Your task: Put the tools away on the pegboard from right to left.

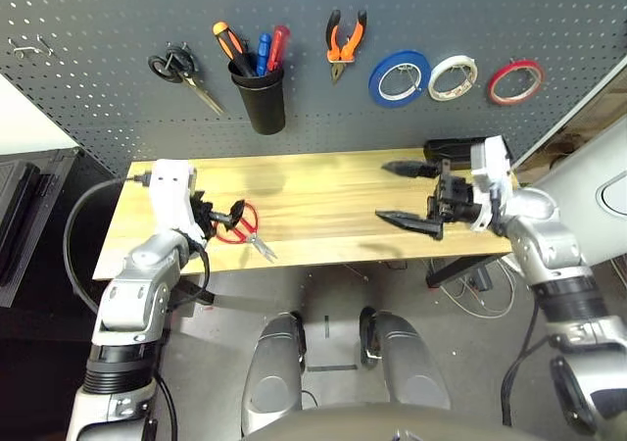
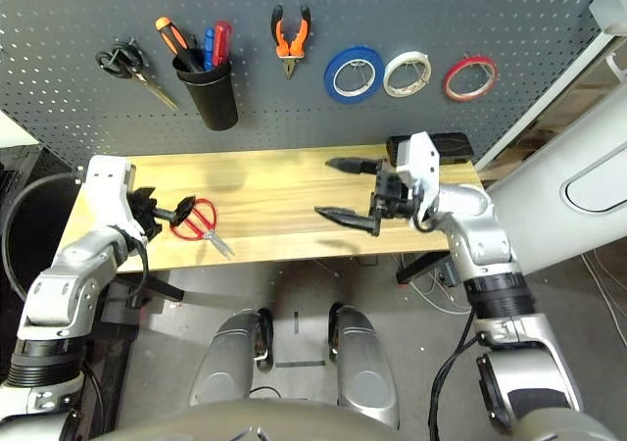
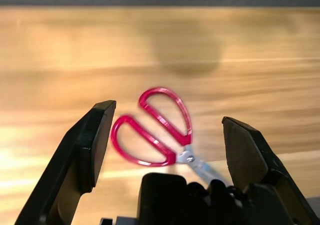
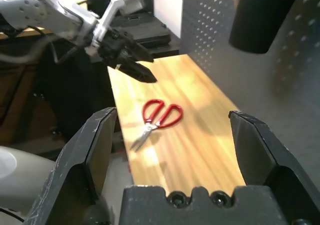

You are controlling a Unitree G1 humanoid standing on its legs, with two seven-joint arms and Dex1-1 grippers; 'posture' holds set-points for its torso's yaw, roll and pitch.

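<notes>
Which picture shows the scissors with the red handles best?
The left wrist view: the red-handled metal scissors look biggest there, both loops plain, though the gripper hides the blade tips. The right wrist view shows them whole but smaller; both eye views show them small beside the left gripper.

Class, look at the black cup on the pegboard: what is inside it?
The black cup holds an orange-and-black handle, a blue one and a red one. Their lower ends are hidden by its wall.
</notes>
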